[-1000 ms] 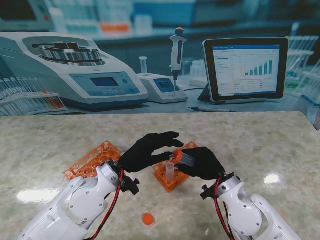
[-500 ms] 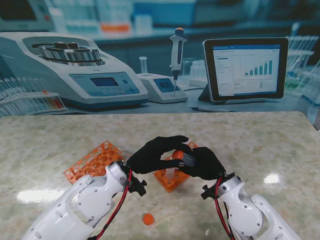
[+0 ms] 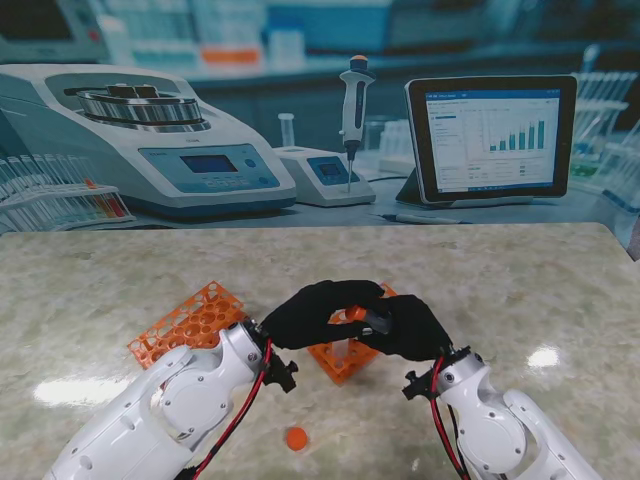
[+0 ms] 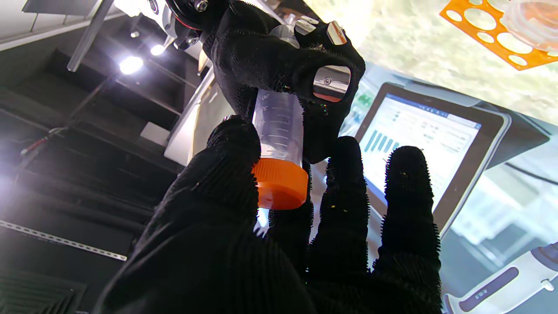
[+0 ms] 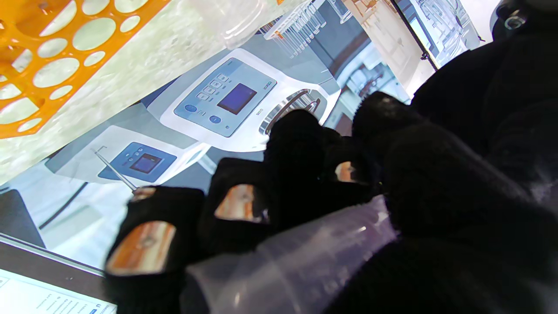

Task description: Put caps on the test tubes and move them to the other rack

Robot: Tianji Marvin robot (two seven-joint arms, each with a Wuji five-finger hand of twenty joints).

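Note:
My right hand [image 3: 408, 328] is shut on a clear graduated test tube [image 4: 279, 124], held above the table and lying roughly level. An orange cap [image 4: 279, 183] sits on the tube's mouth. My left hand [image 3: 322, 310] is closing around that cap [image 3: 355, 313], thumb on one side and fingers on the other. The tube's body [image 5: 296, 266] lies across my right palm. Under both hands stands an orange rack [image 3: 335, 362]. A second orange rack [image 3: 185, 322] lies to the left. A clear uncapped tube [image 4: 532, 17] stands in a rack [image 4: 488, 41].
A loose orange cap [image 3: 296, 438] lies on the marble table [image 3: 520, 290] nearer to me, between my arms. A backdrop behind the table shows a printed centrifuge [image 3: 150, 140], a small device with a pipette [image 3: 355, 100] and a tablet [image 3: 490, 135].
My left hand has moved right toward the right hand, and its spread fingers are closing around the orange cap on the tube. The right hand has barely moved.

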